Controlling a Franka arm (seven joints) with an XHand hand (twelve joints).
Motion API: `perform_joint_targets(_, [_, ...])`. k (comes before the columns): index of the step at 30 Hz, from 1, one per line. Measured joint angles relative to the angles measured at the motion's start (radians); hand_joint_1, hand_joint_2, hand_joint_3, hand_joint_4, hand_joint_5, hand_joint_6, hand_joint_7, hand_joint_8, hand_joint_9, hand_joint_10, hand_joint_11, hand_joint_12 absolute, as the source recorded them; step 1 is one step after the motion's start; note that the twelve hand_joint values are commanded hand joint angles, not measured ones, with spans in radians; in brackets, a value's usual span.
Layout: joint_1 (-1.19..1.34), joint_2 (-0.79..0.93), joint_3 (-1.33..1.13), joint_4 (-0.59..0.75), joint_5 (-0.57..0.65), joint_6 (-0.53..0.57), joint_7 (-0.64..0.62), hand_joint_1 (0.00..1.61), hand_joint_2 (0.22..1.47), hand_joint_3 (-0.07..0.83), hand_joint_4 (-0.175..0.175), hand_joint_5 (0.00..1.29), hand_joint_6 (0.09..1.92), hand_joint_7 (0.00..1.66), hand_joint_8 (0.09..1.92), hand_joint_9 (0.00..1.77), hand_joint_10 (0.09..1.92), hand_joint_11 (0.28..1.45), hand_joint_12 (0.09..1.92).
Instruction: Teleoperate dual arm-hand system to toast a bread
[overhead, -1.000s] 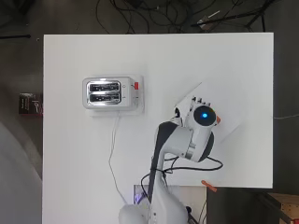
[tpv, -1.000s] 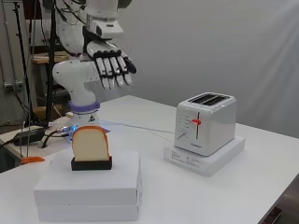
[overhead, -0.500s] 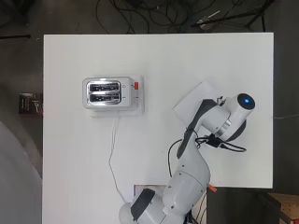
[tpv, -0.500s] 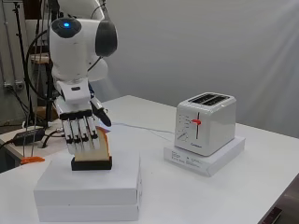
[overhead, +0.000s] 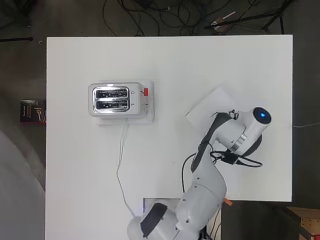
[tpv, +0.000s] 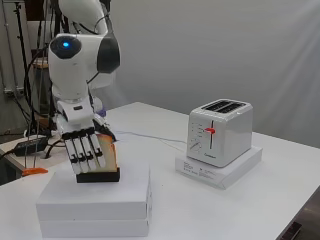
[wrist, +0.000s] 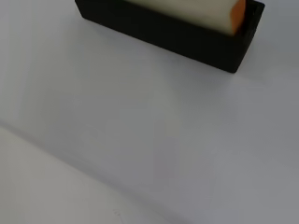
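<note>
A slice of bread (tpv: 110, 152) with an orange-brown crust stands upright in a black holder (tpv: 98, 176) on a stack of white boxes (tpv: 95, 206). My hand (tpv: 84, 150) hangs over the holder with straight fingers pointing down, lying against the slice's near face; it is open. The thumb is hidden. In the wrist view the black holder (wrist: 168, 33) and the bread's lower edge (wrist: 196, 9) are very close. The white toaster (tpv: 220, 131) with a red lever (tpv: 211, 131) stands to the right, slots empty (overhead: 111, 98). In the overhead view the arm covers the hand and the bread.
The toaster sits on a flat white box (tpv: 220, 169), and its cord (overhead: 120, 165) runs back toward the arm's base. A corner of the white box stack (overhead: 212, 106) shows beside the arm. An orange object (tpv: 34, 171) lies at the table's left edge.
The arm has swung out and down from high above the table. The hand has dropped from above to the bread slice and now lies against its near face.
</note>
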Motion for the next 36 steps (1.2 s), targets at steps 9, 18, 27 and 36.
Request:
perform_joint_targets(9, [-0.015, -0.065, -0.022, -0.054, 0.002, 0.041, -0.010, 1.21, 1.15, -0.012, -0.140, 0.66, 0.99, 0.94, 0.81, 1.09, 0.83, 0.79, 0.09])
perform_joint_targets(18, [0.015, -0.136, -0.050, -0.081, 0.071, 0.057, -0.050, 1.22, 1.20, 0.002, -0.169, 0.64, 1.37, 0.99, 1.07, 1.30, 0.22, 0.87, 0.09])
perform_joint_targets(27, [0.058, -0.242, 0.154, 0.024, 0.186, 0.008, -0.134, 1.20, 1.25, 0.000, -0.171, 0.58, 1.42, 0.91, 1.25, 1.24, 0.34, 0.71, 0.53])
perform_joint_targets(36, [0.188, -0.174, 0.313, 0.157, 0.228, -0.017, -0.194, 1.21, 1.23, -0.001, -0.175, 0.61, 1.37, 0.96, 1.18, 1.20, 0.44, 0.67, 0.56])
